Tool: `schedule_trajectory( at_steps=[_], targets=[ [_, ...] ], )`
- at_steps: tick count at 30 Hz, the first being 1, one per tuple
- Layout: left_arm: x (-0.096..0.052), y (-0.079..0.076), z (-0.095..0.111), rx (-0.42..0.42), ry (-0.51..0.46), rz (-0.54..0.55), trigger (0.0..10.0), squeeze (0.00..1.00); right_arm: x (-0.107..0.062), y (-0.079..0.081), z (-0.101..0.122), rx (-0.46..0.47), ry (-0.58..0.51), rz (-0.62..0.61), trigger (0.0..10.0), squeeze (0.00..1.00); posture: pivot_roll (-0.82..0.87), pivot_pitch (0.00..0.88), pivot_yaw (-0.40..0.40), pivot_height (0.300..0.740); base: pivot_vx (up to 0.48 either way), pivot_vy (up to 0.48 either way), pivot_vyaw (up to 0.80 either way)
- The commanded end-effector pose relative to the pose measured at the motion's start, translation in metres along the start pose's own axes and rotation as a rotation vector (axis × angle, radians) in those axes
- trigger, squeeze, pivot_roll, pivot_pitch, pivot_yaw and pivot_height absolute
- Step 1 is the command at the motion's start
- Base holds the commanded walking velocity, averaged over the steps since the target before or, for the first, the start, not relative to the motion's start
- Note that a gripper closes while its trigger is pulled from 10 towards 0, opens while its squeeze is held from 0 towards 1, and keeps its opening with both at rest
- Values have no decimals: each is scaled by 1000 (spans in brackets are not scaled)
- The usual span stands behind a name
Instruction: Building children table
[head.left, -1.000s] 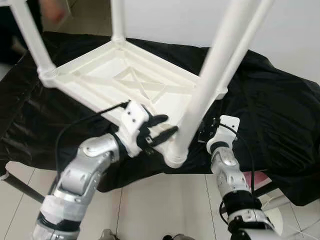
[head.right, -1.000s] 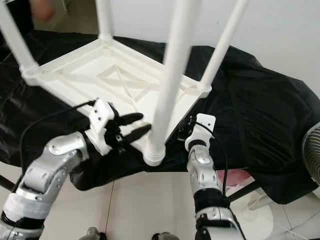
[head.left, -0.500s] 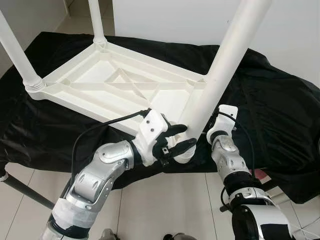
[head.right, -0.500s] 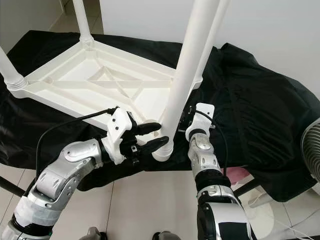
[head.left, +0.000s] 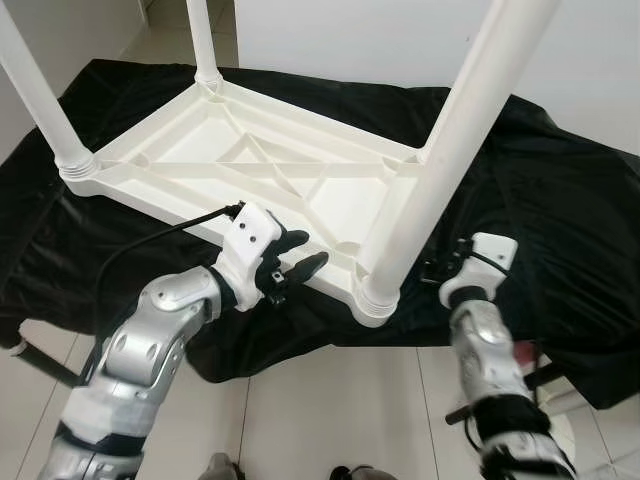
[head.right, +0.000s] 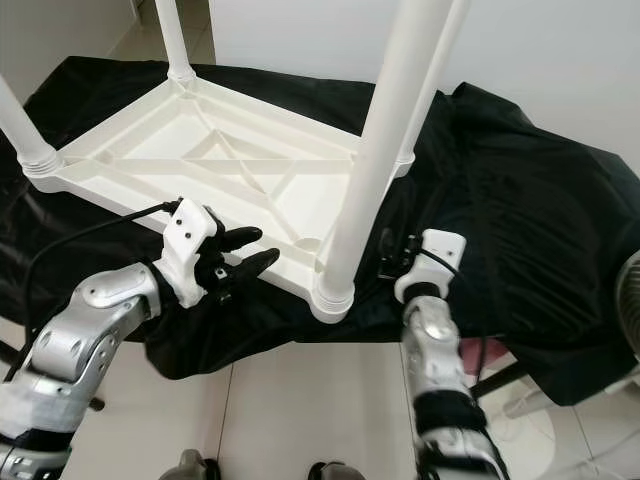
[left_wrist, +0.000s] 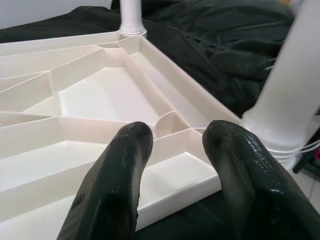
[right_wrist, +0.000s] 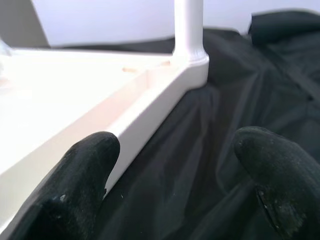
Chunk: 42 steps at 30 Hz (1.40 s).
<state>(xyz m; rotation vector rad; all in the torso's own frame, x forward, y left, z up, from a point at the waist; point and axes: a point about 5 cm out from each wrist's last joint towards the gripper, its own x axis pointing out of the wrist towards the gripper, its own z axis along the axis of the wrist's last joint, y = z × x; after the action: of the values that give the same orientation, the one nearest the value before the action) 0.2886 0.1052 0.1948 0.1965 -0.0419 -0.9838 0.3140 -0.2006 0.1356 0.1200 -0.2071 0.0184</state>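
The upturned children's table lay on the black cloth, four legs fitted. Left hand, fingers apart and empty, hovered at its near edge; right hand, wide open, empty, right of the near leg. Probable next step: checking that leg's seating.

There is one white table, lying upside down. Four white legs stand up from it: one at the near corner, one at the left corner, one at the far corner, and one at the right corner. One black cloth lies under it. Two grippers are in sight, the left gripper and the right gripper, each with two black fingers.
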Motion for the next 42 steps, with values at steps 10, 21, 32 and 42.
schedule_trajectory(
  at_steps=[10, 21, 32, 42],
  targets=[
    [-8, 10, -8, -12, 41, 43, 10000, 0, -30, -20, 24, -64, 31, 337, 10000, 0, -2, 129, -47, 740, 0, 0, 0],
    [-11, 14, -8, 1, 54, 54, 10000, 0, -54, -13, 41, -84, 199, 763, 10000, 0, 7, 123, -48, 740, 0, 0, 0],
    [-17, 19, -7, 10, 62, 75, 10000, 0, -54, 7, 41, -99, 268, 990, 10000, 0, 30, 112, -53, 740, 0, 0, 0],
    [-17, 20, -6, 17, 61, 83, 10000, 0, -29, 43, 37, -84, 205, 1025, 10000, 0, 45, 102, -62, 740, 0, 0, 0]
  ],
)
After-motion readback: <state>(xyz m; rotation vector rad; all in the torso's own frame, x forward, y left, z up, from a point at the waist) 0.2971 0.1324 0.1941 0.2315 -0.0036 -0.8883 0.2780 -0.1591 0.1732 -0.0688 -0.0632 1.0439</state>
